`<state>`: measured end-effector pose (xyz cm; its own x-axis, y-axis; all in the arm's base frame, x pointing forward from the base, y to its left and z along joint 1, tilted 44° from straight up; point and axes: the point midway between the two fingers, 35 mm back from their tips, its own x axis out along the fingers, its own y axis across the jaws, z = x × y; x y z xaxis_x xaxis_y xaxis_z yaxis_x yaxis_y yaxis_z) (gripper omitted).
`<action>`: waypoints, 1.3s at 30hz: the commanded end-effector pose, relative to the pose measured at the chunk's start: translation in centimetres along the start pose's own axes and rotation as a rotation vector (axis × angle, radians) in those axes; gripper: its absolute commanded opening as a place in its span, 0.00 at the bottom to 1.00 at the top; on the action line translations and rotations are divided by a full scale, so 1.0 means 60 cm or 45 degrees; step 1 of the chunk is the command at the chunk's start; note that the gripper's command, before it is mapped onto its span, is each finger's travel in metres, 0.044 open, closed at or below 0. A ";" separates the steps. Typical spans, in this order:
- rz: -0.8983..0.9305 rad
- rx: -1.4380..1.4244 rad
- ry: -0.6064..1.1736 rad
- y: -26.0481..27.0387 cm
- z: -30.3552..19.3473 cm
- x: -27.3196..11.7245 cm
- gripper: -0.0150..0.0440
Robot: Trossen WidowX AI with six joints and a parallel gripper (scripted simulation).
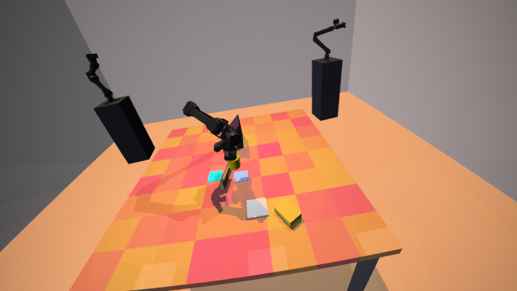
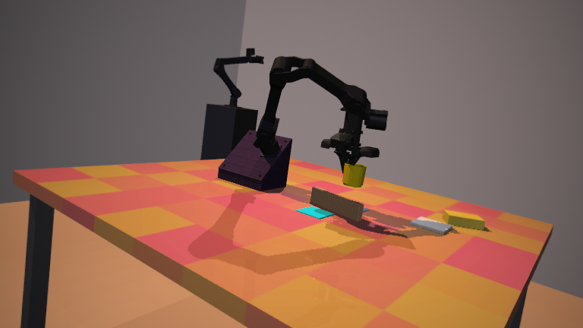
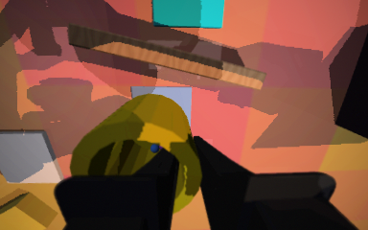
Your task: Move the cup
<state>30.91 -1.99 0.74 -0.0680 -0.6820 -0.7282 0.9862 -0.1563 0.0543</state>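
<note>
The yellow cup (image 1: 233,163) (image 2: 354,176) (image 3: 160,110) hangs in the air, roughly upright, above the pale blue pad (image 1: 240,176) (image 3: 183,92). My gripper (image 2: 350,164) (image 3: 186,141) is shut on the cup's wall, one finger inside and one outside. A blue marble (image 3: 154,148) shows inside the cup in the wrist view; the rest of the inside is partly hidden by the finger and shadow. The cyan pad (image 1: 215,176) (image 2: 315,212) (image 3: 188,11) lies bare on the far side of the low wall from the cup.
The wooden low wall (image 1: 225,177) (image 2: 336,203) (image 3: 168,59) stands between the two pads. A light grey tile (image 1: 257,208) (image 2: 431,225) (image 3: 21,155) and a yellow block (image 1: 286,210) (image 2: 464,219) (image 3: 21,218) lie off to the side. Two other arms stand on dark pedestals beyond the table.
</note>
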 end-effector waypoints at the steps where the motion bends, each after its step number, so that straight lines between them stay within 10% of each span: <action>1: -0.007 -0.011 -0.008 -0.006 0.016 0.001 0.25; 39: -0.009 -0.010 -0.011 -0.030 0.150 -0.005 0.25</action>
<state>28.30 -7.40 6.66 -0.0696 -0.6844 -0.7258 0.9859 -0.1581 0.0545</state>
